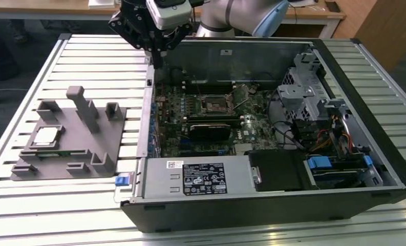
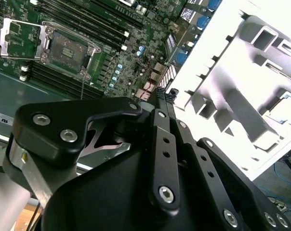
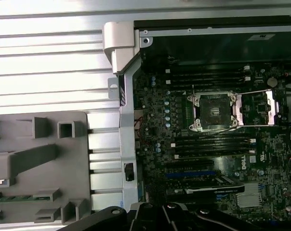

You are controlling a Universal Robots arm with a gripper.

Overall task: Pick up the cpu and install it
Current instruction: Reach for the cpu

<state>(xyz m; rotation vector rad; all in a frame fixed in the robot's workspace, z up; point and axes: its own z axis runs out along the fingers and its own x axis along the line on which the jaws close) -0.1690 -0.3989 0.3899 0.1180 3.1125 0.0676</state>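
The cpu (image 1: 47, 136), a small silvery square chip, lies flat in a recess of the grey holder block (image 1: 66, 148) at the exterior view's left, outside the computer case. My gripper (image 1: 159, 61) hangs over the case's back left corner, far from the cpu, its fingers drawn together to a narrow tip with nothing between them. In the second wrist view the black gripper (image 2: 152, 98) fills the foreground. The motherboard's socket (image 1: 215, 105) lies with its metal frame swung open; it also appears in both wrist views as socket (image 3: 213, 110) and socket (image 2: 68, 48).
The open computer case (image 1: 366, 169) lies on a slatted metal table (image 1: 25, 205). Its side wall (image 3: 126, 120) runs between the holder block (image 3: 39, 159) and the motherboard. A drive cage (image 1: 305, 92) and cables crowd the case's right side. The holder has tall upright posts (image 1: 86, 110).
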